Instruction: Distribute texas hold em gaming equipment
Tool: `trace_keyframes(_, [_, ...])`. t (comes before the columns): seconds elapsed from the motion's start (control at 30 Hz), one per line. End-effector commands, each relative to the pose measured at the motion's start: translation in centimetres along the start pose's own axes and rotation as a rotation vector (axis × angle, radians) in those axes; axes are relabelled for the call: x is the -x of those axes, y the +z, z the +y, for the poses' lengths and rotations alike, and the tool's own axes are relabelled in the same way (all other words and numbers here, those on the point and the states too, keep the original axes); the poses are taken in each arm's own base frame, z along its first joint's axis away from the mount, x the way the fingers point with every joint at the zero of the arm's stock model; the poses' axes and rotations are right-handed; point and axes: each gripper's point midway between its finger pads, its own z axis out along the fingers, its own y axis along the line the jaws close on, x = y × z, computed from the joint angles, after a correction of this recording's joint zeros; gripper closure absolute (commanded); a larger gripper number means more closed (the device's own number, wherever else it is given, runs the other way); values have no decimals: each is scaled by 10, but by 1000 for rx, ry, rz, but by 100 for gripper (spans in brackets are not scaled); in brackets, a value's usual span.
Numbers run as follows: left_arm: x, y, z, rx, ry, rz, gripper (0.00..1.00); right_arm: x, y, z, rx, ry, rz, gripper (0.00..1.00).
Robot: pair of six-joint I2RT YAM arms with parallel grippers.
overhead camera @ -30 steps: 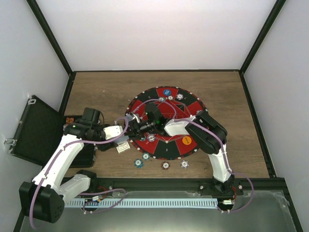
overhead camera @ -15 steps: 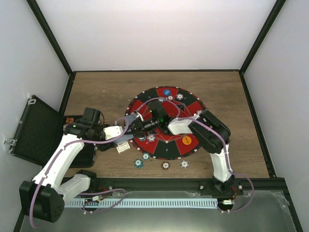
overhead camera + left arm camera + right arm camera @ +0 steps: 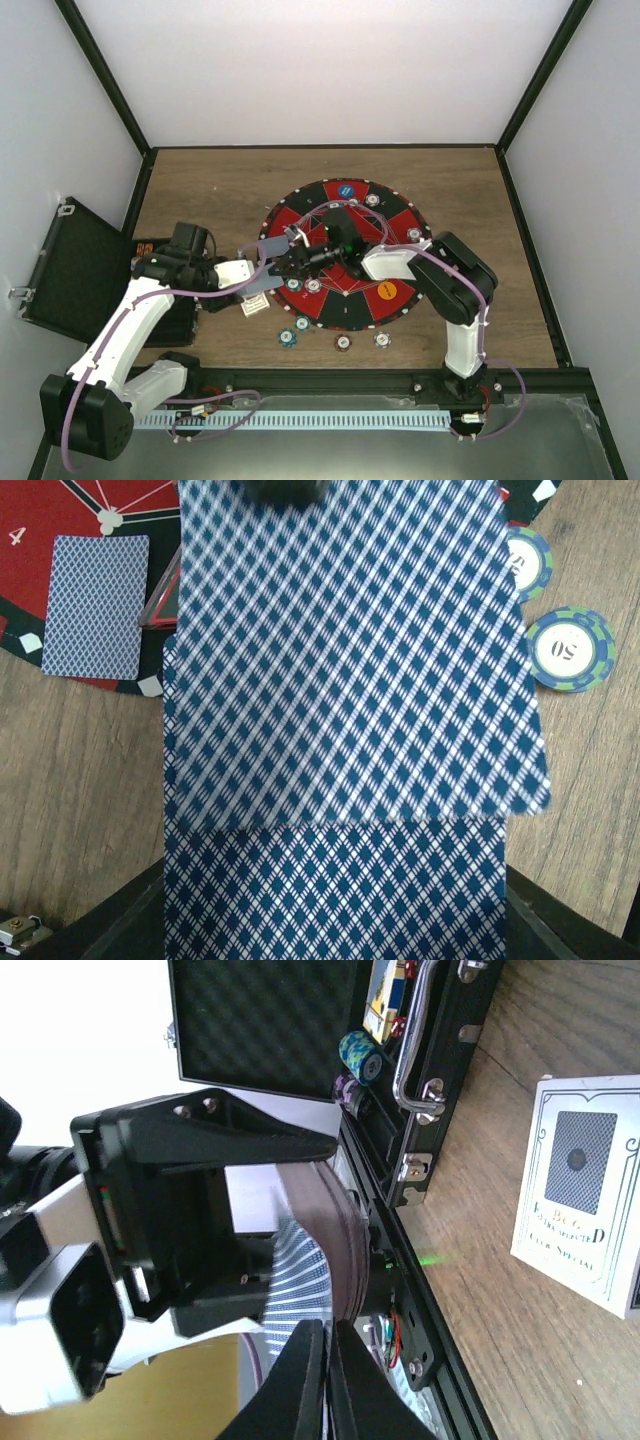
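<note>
**Right gripper now clamped on top card of the deck**

Right gripper (image 3: 323, 1332) has gone from spread a second ago to pressed together. Its forearm has also shifted a little right over the round mat (image 3: 345, 312).

- You've got the right jaws pinching one edge of the top card (image 3: 350, 650). That card sits slid forward and slightly skewed over the deck (image 3: 335, 905), blurred in the left wrist view.
- Left gripper (image 3: 255, 277) is closed on the deck, holding it back-up just off the mat's left edge.
- One more card (image 3: 95, 605) lies face down on a red mat segment, ahead of the deck.
- Two poker chips (image 3: 570, 650) sit on the wood just right of the deck. Several more lie in front of the mat in the top view, and a few on the mat itself.
- Blue button (image 3: 345, 190) is at the mat's far edge, orange button (image 3: 388, 291) near-right.
- Card box (image 3: 585, 1195) lies flat on the table beside the open black case (image 3: 270, 1020).
</note>
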Motion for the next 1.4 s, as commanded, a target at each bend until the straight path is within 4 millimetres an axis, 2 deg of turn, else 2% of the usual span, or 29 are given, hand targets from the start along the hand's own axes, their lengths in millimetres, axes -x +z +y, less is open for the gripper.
trace_keyframes(0.0, [6,-3,5,26,27,-28,76,8,-24,19,32,-30,-56,99])
trace_keyframes(0.13, [5,-3,5,30,25,-24,76,21,-53,21,40,-33,-111,99])
trace_keyframes(0.33, [3,-3,7,35,24,-10,75,68,-119,7,7,-18,-237,99])
trace_keyframes(0.5, [4,-4,7,35,23,-13,76,130,-177,-24,-83,16,-353,99])
trace_keyframes(0.6, [6,-4,7,29,22,-18,76,171,-208,-51,-161,41,-428,99])
trace_keyframes(0.63, [6,-4,7,27,19,-18,75,184,-216,-67,-194,64,-451,99])
trace_keyframes(0.73, [5,-4,6,23,17,-14,75,214,-240,-95,-268,90,-510,99])
trace_keyframes(0.9, [6,-6,6,25,16,-17,75,244,-260,-135,-358,121,-561,99])
trace_keyframes(1.0, [7,-6,6,24,16,-19,76,253,-265,-152,-387,140,-571,99])
trace_keyframes(1.07, [7,-6,6,22,15,-19,75,257,-267,-156,-403,140,-572,99])
trace_keyframes(1.13, [6,-5,6,19,13,-17,75,259,-267,-171,-425,151,-566,97])
trace_keyframes(1.27, [6,-4,6,13,9,-15,75,262,-274,-170,-477,133,-572,86])
trace_keyframes(1.37, [7,-4,6,11,8,-18,76,262,-284,-163,-510,115,-586,69])
